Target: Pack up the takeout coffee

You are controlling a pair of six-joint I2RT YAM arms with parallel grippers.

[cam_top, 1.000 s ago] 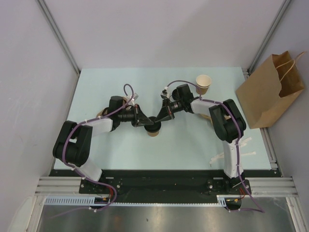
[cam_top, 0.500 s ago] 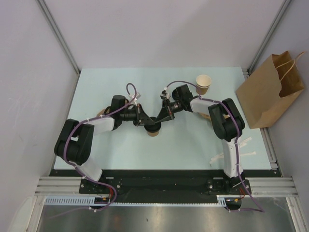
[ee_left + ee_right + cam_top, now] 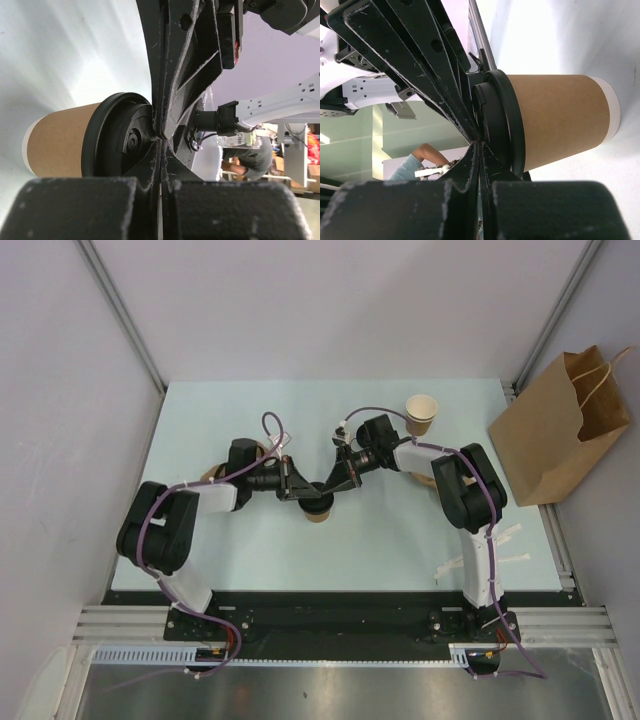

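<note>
A kraft paper cup (image 3: 318, 512) with a black lid (image 3: 318, 504) stands at the table's middle. It shows in the left wrist view (image 3: 57, 145) and in the right wrist view (image 3: 560, 117). My left gripper (image 3: 311, 493) and right gripper (image 3: 327, 490) are both shut, and their tips meet over the lid (image 3: 117, 137). In the left wrist view my left gripper (image 3: 160, 137) rests against the lid's top, and in the right wrist view so does my right gripper (image 3: 479, 141). A second tan cup (image 3: 421, 413), without a lid, stands upright at the back right, apart from both grippers.
A brown paper bag (image 3: 560, 425) stands open off the table's right edge. A brown moulded piece (image 3: 211, 472) shows partly from under my left arm. Grey walls close the table on the left, back and right.
My left arm has shifted slightly to the right toward the lidded cup. The right arm and both cups have not moved.
</note>
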